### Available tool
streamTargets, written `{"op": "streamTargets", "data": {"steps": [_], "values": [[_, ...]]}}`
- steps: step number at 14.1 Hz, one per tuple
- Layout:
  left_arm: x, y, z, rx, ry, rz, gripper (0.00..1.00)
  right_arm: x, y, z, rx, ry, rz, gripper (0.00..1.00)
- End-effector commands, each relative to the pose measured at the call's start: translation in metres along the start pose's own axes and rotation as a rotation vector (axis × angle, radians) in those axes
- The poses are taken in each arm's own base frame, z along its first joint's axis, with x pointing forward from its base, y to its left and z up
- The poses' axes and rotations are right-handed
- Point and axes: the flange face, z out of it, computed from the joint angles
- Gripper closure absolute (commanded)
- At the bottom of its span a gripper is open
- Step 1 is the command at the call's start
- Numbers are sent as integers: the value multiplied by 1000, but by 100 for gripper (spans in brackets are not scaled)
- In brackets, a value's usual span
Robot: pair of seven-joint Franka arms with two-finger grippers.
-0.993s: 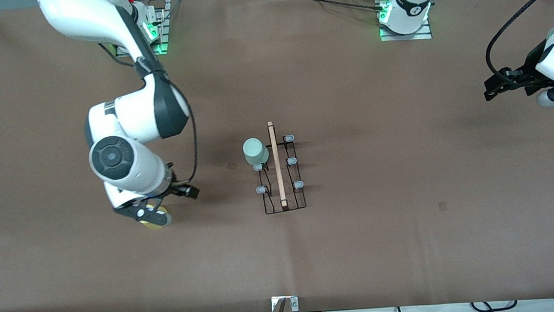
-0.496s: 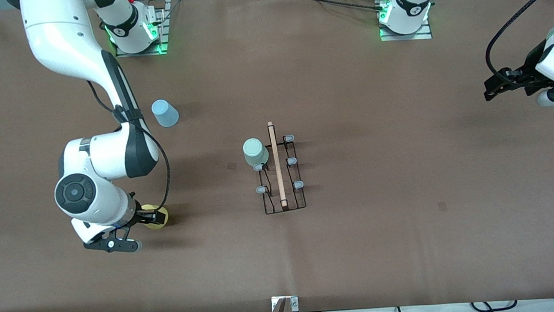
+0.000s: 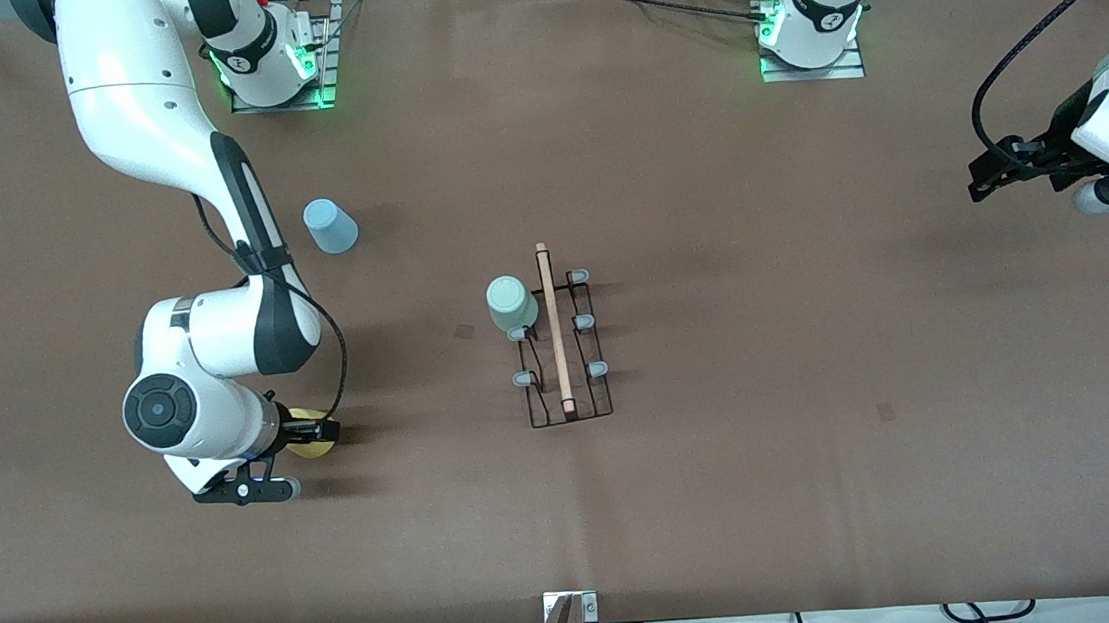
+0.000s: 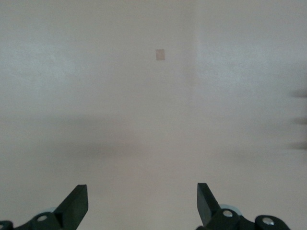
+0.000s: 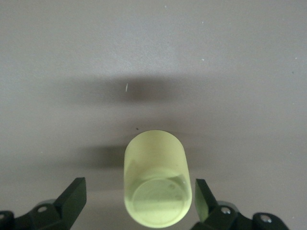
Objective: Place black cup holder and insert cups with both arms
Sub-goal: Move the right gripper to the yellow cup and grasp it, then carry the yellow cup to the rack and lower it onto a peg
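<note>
The pale yellow cup [image 5: 156,181], seemingly upside down, sits between the open right tool's [image 5: 139,199] fingers.

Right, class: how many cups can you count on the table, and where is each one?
3. The mint green cup sits on the black cup holder; the light blue cup stands toward the right arm's end; the yellow cup sits between the right gripper's open fingers.

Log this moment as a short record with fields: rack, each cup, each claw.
rack: black cup holder mid-table
mint cup: mint green cup on a rack peg
blue cup: light blue cup on the table, toward the right arm's end
yellow cup: yellow cup between the right claw's open fingers, not gripped
right claw: right claw open
left claw: left claw open, waiting over bare table
</note>
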Motion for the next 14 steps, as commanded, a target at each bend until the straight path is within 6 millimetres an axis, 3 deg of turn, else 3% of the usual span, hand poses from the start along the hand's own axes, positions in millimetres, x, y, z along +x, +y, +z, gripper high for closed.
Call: {"op": "streamTargets", "data": {"steps": [1, 12, 13, 14], "values": [[0, -3, 1, -21, -15, 7, 0, 3, 8, 3, 22, -1, -15, 0], [0, -13, 5, -38, -24, -69, 0, -4, 15, 23, 13, -51, -13, 0], [0, -13, 6, -38, -25, -69, 0, -4, 15, 24, 13, -53, -14, 13], [0, -12, 6, -38, -26, -68, 0, -4, 15, 24, 13, -54, -14, 36]]}}
